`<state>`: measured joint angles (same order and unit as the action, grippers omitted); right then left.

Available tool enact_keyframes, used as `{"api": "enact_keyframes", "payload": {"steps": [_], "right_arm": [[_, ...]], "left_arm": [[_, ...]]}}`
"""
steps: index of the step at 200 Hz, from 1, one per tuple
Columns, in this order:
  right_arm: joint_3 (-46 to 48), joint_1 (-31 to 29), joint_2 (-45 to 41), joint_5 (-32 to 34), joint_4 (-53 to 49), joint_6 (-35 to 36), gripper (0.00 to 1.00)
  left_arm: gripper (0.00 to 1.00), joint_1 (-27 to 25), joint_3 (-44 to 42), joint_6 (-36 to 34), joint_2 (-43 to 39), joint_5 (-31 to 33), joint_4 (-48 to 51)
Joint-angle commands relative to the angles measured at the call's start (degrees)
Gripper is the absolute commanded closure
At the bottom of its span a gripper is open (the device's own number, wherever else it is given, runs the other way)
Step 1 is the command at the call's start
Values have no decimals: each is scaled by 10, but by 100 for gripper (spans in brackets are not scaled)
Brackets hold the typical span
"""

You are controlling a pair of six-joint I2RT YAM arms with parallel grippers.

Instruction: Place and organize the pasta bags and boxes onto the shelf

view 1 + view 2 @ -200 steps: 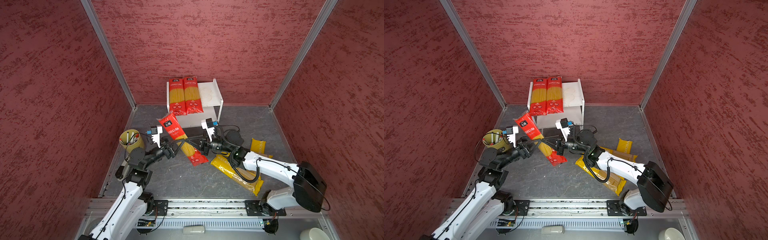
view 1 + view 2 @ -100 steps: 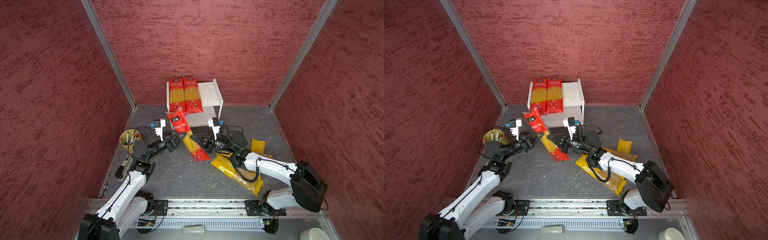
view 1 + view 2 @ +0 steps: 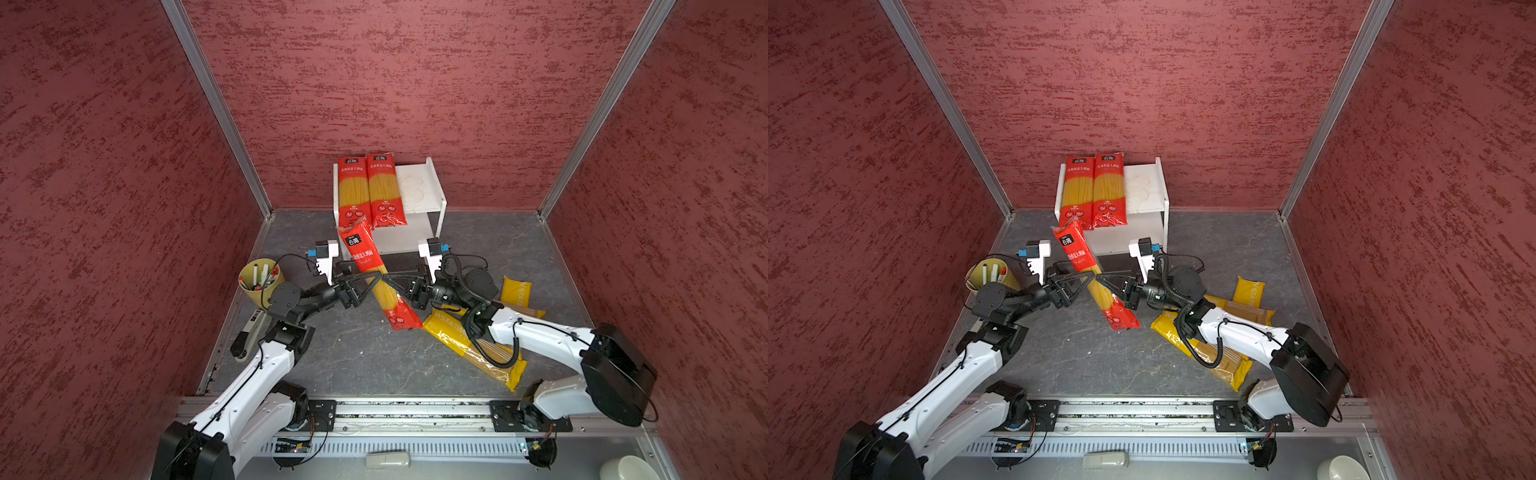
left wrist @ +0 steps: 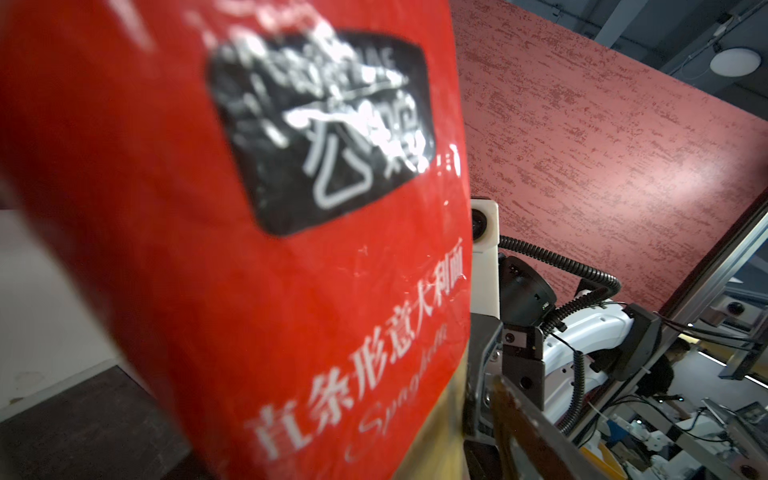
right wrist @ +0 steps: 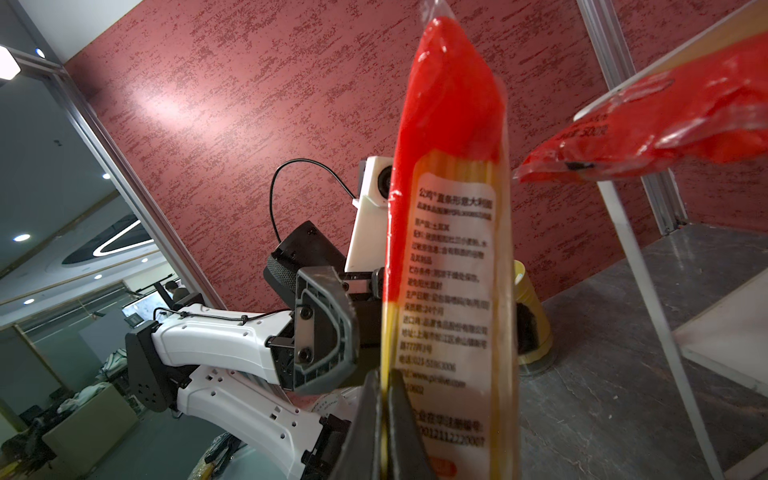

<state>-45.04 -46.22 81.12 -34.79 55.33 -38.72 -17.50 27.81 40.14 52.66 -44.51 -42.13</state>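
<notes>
my right gripper (image 3: 387, 279) pinches red spaghetti pack (image 3: 360, 249) edge, tilting it toward shelf (image 3: 434, 178); left gripper (image 3: 370, 284) spread wide, likely regrasping.

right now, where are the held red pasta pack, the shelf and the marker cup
held red pasta pack (image 3: 362, 254): in a top view, red upper part.
shelf (image 3: 417, 188): in a top view, bare top board.
marker cup (image 3: 252, 295): in a top view, outer wall.

The dark grey tabletop (image 3: 353, 365) carries a white shelf (image 3: 432, 174) at the back wall, a cup of markers (image 3: 259, 282) at its left edge and yellow pasta packs (image 3: 469, 349) heaped on the right. Two red pasta packs (image 3: 353, 191) lie side by side on the shelf's top board, overhanging its front edge.
</notes>
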Motion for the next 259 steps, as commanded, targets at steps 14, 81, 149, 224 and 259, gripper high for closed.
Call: {"api": "enact_keyframes", "payload": {"steps": [14,81,149,224,259], "right_arm": [[-23,5,-27,-10,86,-19,100],[3,25,-38,1,113,-41,100],[14,30,-15,32,119,-61,100],[20,26,18,60,151,-88,100],[24,26,18,71,135,-79,100]], "left_arm": [[15,0,45,-5,51,-23,-51],[23,-1,71,2,69,-55,-56],[51,-12,93,-51,10,-36,63],[67,-98,160,-158,14,59,242],[82,-100,166,-149,8,90,268]]}}
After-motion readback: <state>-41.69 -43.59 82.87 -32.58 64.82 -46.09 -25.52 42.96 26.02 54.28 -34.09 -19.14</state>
